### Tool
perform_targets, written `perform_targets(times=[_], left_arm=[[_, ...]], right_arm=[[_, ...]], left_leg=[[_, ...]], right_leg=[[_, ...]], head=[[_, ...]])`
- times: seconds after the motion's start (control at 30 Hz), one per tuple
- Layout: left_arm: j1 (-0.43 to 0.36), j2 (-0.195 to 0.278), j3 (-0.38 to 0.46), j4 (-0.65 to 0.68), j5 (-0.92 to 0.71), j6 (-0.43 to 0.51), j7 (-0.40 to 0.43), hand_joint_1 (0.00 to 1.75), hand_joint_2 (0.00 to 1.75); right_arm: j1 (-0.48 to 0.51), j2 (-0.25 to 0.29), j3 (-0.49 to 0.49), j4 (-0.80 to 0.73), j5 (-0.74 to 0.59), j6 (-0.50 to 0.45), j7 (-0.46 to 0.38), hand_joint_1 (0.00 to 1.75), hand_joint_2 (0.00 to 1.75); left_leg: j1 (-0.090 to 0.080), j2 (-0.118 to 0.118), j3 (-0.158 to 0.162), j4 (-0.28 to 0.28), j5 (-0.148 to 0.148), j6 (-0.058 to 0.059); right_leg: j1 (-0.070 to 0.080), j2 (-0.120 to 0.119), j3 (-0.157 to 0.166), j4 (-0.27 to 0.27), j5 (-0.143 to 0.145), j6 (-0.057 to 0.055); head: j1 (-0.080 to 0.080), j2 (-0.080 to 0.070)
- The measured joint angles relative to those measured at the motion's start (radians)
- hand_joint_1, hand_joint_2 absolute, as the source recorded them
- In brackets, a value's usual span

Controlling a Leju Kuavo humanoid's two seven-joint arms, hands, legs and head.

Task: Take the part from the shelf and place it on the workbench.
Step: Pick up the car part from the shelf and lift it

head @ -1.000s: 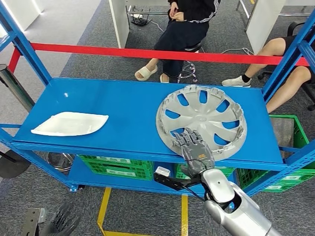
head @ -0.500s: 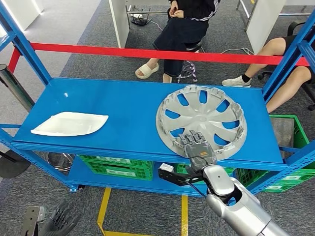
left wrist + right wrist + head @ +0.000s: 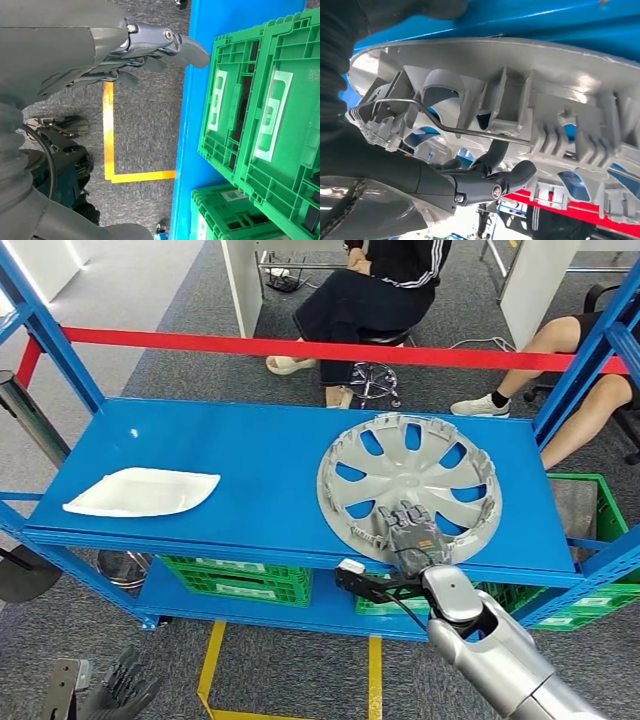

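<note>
A grey hubcap (image 3: 407,485) lies flat, inner side up, on the right half of the blue shelf (image 3: 249,470), its near rim at the shelf's front edge. My right hand (image 3: 411,535) reaches over that near rim, fingers (image 3: 497,180) stretched across the ribbed inside (image 3: 516,100), thumb on the rim's other side. I cannot see a firm grip, and the hubcap rests on the shelf. My left hand (image 3: 121,690) hangs low beside the rack, holding nothing, its fingers (image 3: 151,45) extended and apart.
A flat white part (image 3: 143,490) lies on the shelf's left side. Green crates (image 3: 241,578) (image 3: 264,115) stand on the lower shelf. Blue uprights frame both ends, with a red tape (image 3: 302,347) behind. Two people sit beyond it. Yellow floor lines (image 3: 211,660) run below.
My right hand has slid to the right along the hubcap's near rim and moved slightly farther in over the shelf. The hubcap has not moved. A seated person has shifted their legs.
</note>
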Motion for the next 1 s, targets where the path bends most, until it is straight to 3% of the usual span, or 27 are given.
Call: perform_targets(times=[0.23, 0.43, 1.0], left_arm=[[0.0, -0.004, 0.011, 0.0, 0.003, -0.009, -0.001, 0.0, 1.75], [0.003, -0.007, 0.013, 0.0, 0.023, 0.007, -0.006, 0.0, 1.75], [0.057, -0.008, 0.012, -0.014, 0.113, 0.046, -0.042, 0.0, 1.75]], right_arm=[[0.021, -0.001, -0.001, 0.005, 0.03, -0.009, 0.005, 1.75, 1.75], [0.049, -0.002, -0.012, -0.033, 0.049, -0.083, -0.011, 1.75, 1.75], [0.17, -0.035, -0.066, -0.439, 0.018, -0.199, -0.091, 1.75, 1.75]], left_leg=[[0.0, 0.0, 0.0, 0.0, 0.0, 0.0], [0.0, 0.0, 0.0, 0.0, 0.003, 0.0], [0.0, 0.0, -0.006, 0.0, 0.003, 0.0]], right_leg=[[0.0, 0.001, 0.0, 0.0, 0.0, 0.0], [0.0, 0.001, -0.001, 0.0, 0.003, 0.001], [0.0, 0.001, -0.006, 0.0, 0.003, 0.0]], head=[[0.0, 0.0], [0.0, 0.0], [0.0, 0.0]])
